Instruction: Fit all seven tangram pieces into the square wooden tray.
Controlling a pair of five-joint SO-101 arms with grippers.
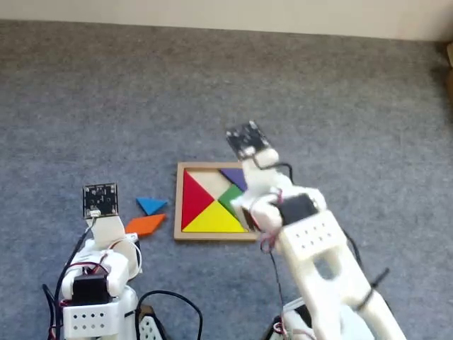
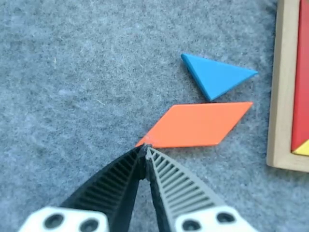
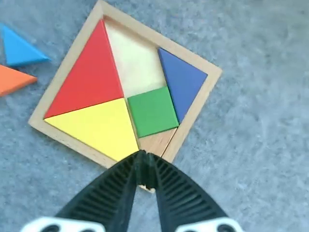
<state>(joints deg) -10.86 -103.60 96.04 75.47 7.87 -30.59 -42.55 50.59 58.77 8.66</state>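
The carpet (image 2: 72,72) is grey cloth, rough and fuzzy. The tray (image 3: 64,72) is pale bare wood, smooth. The orange piece (image 2: 195,124) and red piece (image 3: 87,77) look smooth and matt. My left fingers (image 2: 113,181) and right fingers (image 3: 106,191) are ribbed matt plastic; my right arm (image 1: 315,237) has a smooth plastic shell.

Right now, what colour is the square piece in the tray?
The square piece is green, clearest in the right wrist view.

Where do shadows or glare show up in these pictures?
High view: soft, even light on the grey carpet, with no glare. Left wrist view: the blue triangle is darker along its side edge than on top, and the orange parallelogram shows no shine. Right wrist view: the bare wood of the tray looks palest.
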